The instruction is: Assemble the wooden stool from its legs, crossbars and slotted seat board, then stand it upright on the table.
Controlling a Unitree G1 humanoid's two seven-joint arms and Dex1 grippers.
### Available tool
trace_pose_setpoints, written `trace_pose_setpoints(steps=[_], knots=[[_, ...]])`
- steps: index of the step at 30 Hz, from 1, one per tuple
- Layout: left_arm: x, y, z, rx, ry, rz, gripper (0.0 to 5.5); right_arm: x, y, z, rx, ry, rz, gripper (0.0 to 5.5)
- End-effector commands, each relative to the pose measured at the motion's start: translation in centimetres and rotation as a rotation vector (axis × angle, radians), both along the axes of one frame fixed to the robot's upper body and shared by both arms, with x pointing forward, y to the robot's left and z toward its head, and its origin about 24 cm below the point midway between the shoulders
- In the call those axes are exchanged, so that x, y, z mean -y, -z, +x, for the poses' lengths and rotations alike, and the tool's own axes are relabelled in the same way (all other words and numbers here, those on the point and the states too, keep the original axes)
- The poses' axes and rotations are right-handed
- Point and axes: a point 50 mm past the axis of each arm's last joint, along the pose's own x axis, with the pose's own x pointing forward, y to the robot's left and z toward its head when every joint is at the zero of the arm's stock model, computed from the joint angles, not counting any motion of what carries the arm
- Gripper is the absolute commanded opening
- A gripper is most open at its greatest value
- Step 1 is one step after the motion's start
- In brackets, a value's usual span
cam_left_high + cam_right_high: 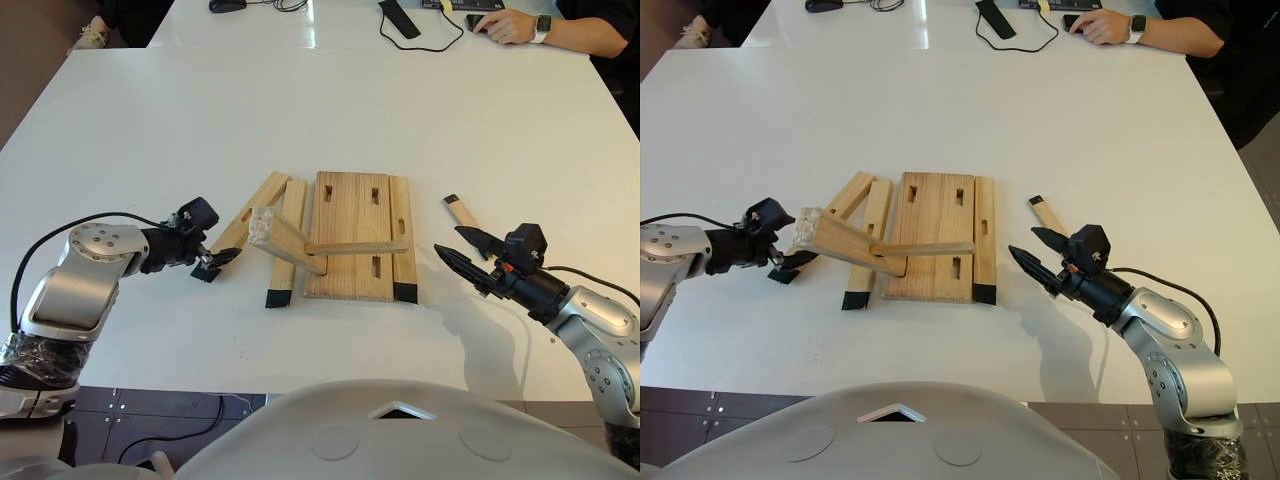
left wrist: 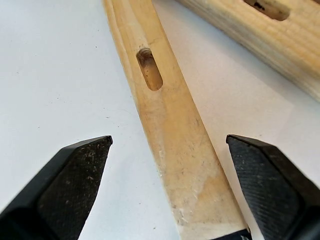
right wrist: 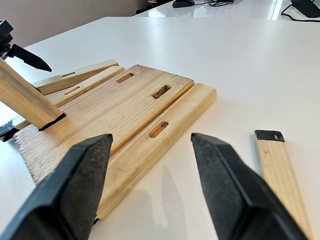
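Note:
The slotted seat board (image 1: 355, 222) lies flat mid-table. A leg (image 1: 283, 241) is stuck in one slot and leans left, with a thin crossbar (image 1: 358, 247) running from it over the board. Two loose legs (image 1: 289, 232) lie left of the board and one leg (image 1: 401, 238) lies along its right edge. My left gripper (image 1: 215, 262) is open, its fingers (image 2: 75, 185) straddling the slotted outer left leg (image 2: 170, 125) near its black-tipped end. My right gripper (image 1: 465, 256) is open and holds nothing, low over the table right of the board (image 3: 115, 105). A short piece (image 1: 461, 211) lies beside it.
The white table (image 1: 150, 130) has wide bare room to the left, right and behind the parts. A second table at the back holds a mouse (image 1: 227, 5), cables and a dark device (image 1: 399, 18).

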Motion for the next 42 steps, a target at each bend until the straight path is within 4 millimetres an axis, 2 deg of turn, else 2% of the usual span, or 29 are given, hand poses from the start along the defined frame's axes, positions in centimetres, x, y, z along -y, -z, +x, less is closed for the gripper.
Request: trace_pose_setpoints(steps=[1, 10, 15, 20, 24, 26, 31, 34, 38, 42], knots=[[-0.1, 1.8, -1.0, -0.060, -0.021, -0.021, 4.10, 0.0, -0.3, 0.5, 0.017, -0.017, -0.014, 2.89], [-1.4, 2.8, -0.5, -0.078, -0.164, -0.108, 2.81, 0.2, -0.4, 0.9, 0.020, -0.024, -0.024, 2.89], [-1.4, 2.9, -0.2, -0.073, -0.189, -0.130, 2.08, 0.2, -0.4, 1.0, 0.021, -0.023, -0.025, 2.89], [-1.2, 2.7, 0.0, -0.046, -0.173, -0.139, 2.03, 0.4, -0.5, 1.2, 0.025, -0.019, -0.025, 2.89], [-1.0, 1.6, 0.7, 0.029, -0.171, -0.132, 2.03, 0.8, -0.9, 1.5, 0.033, -0.023, -0.028, 2.89], [-0.5, 0.3, 1.4, 0.100, -0.146, -0.183, 2.03, 1.0, -1.4, 1.9, 0.049, -0.021, -0.026, 2.89], [1.4, -5.5, 3.4, 0.300, -0.073, -0.451, 2.03, 2.2, -3.5, 3.2, 0.111, 0.018, 0.048, 2.89], [2.6, -9.2, 4.3, 0.421, -0.005, -0.579, 2.03, 2.5, -5.7, 4.2, 0.171, 0.035, 0.143, 2.89], [5.3, -13.0, 4.9, 0.477, 0.167, -0.726, 2.03, 1.3, -10.0, 6.0, 0.279, -0.039, 0.302, 2.89], [7.6, -16.9, 4.9, 0.490, 0.404, -0.838, 2.03, -1.0, -14.4, 7.9, 0.362, -0.184, 0.393, 2.89]])
